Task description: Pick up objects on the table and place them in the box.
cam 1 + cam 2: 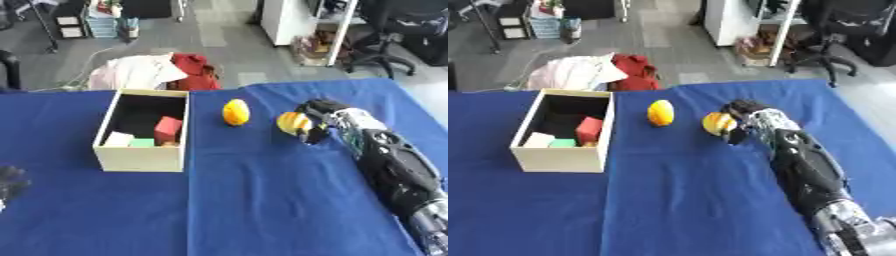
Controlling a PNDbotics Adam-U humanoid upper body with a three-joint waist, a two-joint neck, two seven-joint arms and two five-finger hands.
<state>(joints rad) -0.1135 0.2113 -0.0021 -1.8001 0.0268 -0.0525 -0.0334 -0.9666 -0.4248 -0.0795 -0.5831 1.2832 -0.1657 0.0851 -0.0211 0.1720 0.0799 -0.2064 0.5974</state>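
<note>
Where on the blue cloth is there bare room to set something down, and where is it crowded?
Free: the wide near stretch in front of the box, between the left hand at the left edge and the right arm; also the strip left of the box. Crowded: right of the box, where a yellow fruit sits and the right hand curls round a second yellow object.

Box (144, 155) sits left of two fruits (235, 112) on the table (262, 200)

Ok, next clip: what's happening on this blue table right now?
The robot's right hand has its fingers curled round a yellow object on the blue table. A second yellow object sits between it and the open box, which already holds a red block and some pale pieces. The left hand rests at the left edge.
</note>
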